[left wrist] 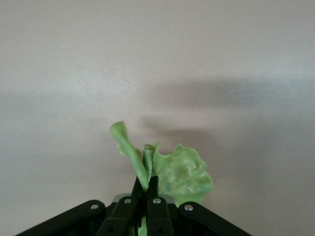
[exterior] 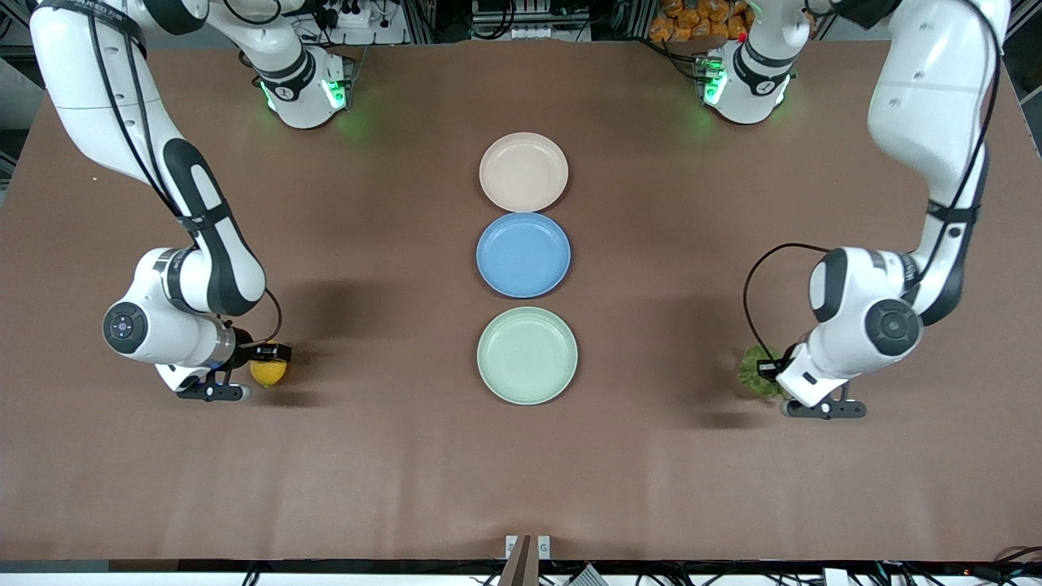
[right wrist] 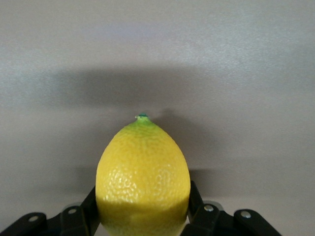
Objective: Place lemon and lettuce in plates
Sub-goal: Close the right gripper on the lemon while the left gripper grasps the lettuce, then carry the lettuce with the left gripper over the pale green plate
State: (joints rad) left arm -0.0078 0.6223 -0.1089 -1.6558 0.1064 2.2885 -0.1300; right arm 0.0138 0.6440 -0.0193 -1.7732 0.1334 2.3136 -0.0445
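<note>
Right gripper (exterior: 254,376) down at the table toward the right arm's end, clamped on the lemon (exterior: 269,372); in the right wrist view, fingers (right wrist: 88,209) snug on both flanks of the lemon (right wrist: 142,179), grip sitting low on the fruit, stem tip pointing away; lemon apparently not lifted off the brown table (exterior: 366,456) yet.

Mid-table, three plates in a row running away from the front camera: mint plate (exterior: 527,356) nearest, blue plate (exterior: 523,255) between, pink plate (exterior: 523,172) farthest; all bare.

Left gripper (exterior: 777,389) low at the left arm's end, pinched right down on the lettuce (exterior: 757,373); in the left wrist view, fingertips (left wrist: 153,189) nipping just a thin fold of the lettuce (left wrist: 182,174), rest of the leaf flopping free to one side.

Possible trouble from here: rounded, smooth lemon squirting out of a low grip during the lift, then rolling; thin pinch on the lettuce sliding off the ruffle, or the dangling leaf dragging on a plate rim; easy mix-up with the blue plate sitting right between the two targets; both arms heading for the same middle row, so some risk of crowding.
</note>
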